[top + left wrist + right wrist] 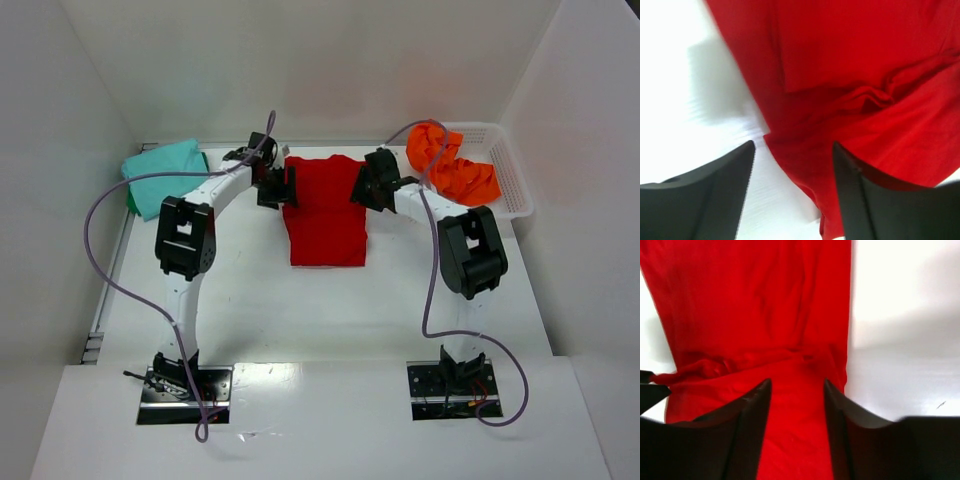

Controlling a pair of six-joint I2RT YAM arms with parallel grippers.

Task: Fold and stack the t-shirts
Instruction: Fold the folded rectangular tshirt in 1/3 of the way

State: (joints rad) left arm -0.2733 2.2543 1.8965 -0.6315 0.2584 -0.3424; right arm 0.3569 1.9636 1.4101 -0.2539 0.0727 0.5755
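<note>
1. A white table (300,310) stands between plain white walls; the two arms are bolted at its near edge.
2. The red t-shirt (325,225) lies flat in the middle of the far half, folded into a long rectangle, with some wrinkles across its far part.
3. The white mesh basket (512,175) is at the far right.
4. The teal t-shirt (160,175) lies folded in the far left corner.
5. The orange t-shirt (455,170) lies crumpled in the basket.
6. The left gripper (282,188) is at the left far edge of the red t-shirt, jaws apart, holding nothing.
7. The right gripper (360,188) is at its right far edge, jaws apart over the cloth, holding nothing.
</note>
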